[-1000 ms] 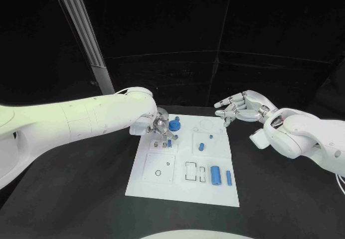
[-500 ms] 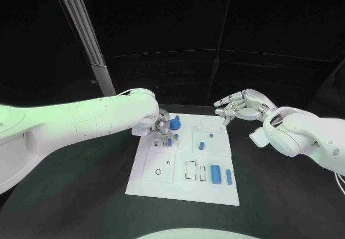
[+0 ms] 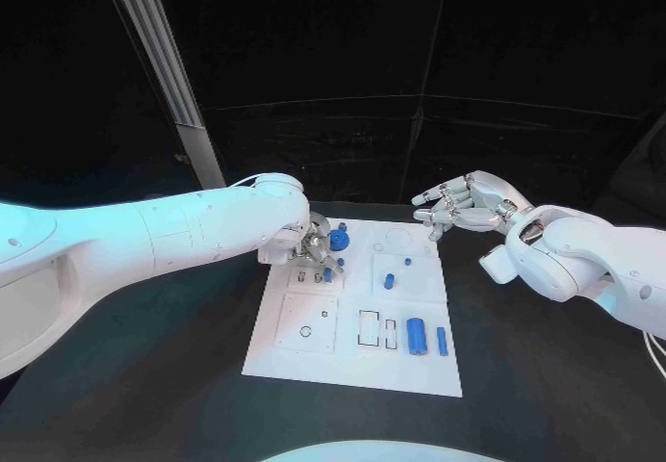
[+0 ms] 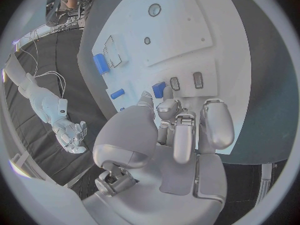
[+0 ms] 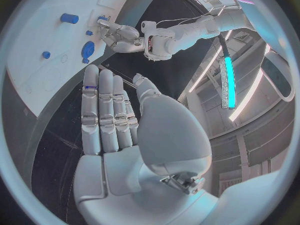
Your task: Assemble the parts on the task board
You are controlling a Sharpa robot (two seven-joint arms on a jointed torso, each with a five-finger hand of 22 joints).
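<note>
The white rectangular task board point(image 3: 347, 356) lies lengthwise away from the robot. The left hand point(image 3: 308, 246) hovers over its far-left corner. The right hand point(image 3: 465, 208) hovers empty, fingers extended.

Right robot hand point(image 3: 461, 209) stayed still.

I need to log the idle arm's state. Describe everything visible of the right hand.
The right hand is silver, metallic-looking and many-fingered, on a white arm entering from the robot's right. It hovers beyond the far right corner of the task board, above the black table, touching nothing. In the right wrist view its fingers lie straight and close together, the thumb set apart, and nothing sits in the palm. It holds no part.
</note>
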